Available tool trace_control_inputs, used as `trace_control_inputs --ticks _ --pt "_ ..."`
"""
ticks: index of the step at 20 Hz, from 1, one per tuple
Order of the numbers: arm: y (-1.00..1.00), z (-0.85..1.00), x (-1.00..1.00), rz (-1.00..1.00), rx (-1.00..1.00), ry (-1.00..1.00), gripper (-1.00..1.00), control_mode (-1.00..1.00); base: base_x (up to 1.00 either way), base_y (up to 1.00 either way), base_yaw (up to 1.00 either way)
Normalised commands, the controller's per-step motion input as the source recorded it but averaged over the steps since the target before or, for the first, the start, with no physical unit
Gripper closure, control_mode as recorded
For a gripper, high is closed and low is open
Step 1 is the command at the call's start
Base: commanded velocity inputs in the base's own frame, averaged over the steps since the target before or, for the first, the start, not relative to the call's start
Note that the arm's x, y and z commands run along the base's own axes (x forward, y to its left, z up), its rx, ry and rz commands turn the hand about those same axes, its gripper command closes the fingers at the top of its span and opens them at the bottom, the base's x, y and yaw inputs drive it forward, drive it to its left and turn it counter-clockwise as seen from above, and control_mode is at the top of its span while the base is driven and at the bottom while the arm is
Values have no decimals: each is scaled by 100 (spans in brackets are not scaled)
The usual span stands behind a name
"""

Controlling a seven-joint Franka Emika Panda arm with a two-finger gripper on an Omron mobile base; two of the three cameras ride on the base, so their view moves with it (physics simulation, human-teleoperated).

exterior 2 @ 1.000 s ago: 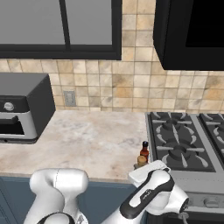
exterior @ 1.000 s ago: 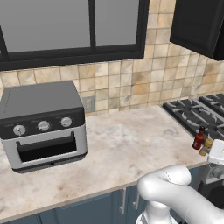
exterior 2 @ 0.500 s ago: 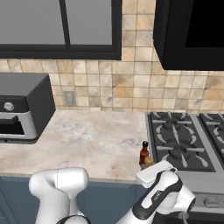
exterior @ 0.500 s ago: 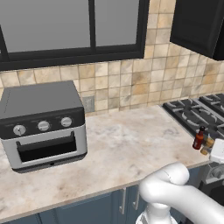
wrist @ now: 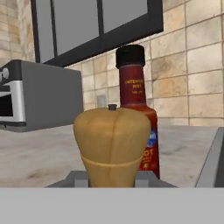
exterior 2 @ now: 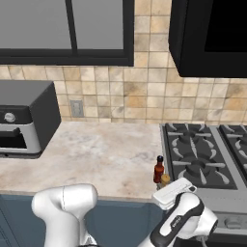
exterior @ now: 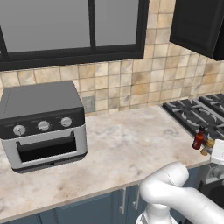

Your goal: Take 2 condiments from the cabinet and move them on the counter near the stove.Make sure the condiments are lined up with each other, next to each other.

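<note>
The beige marbled counter (exterior: 127, 153) carries a grey toaster oven (exterior: 41, 124) at its left end and runs to the stove (exterior 2: 202, 157) at its right. Near the front edge, just beside the stove, the red hot-sauce bottle (exterior 2: 158, 170) stands upright with the shorter tan-orange bottle (exterior 2: 165, 180) close against it, towards the counter's front edge

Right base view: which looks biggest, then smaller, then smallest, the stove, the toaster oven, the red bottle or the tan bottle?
1. stove
2. toaster oven, partly cut off by the picture edge
3. red bottle
4. tan bottle, partly hidden behind the arm
</note>
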Motion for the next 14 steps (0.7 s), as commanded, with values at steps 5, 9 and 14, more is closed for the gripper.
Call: trace_control_inputs --ticks 5,9,14 --pt "-12 -13 36 0 0 0 100 -100 0 0 0" --pt "-7 -9 31 0 0 0 100 -100 0 0 0" --pt "-11 -14 22 0 -4 0 100 -100 0 0 0"
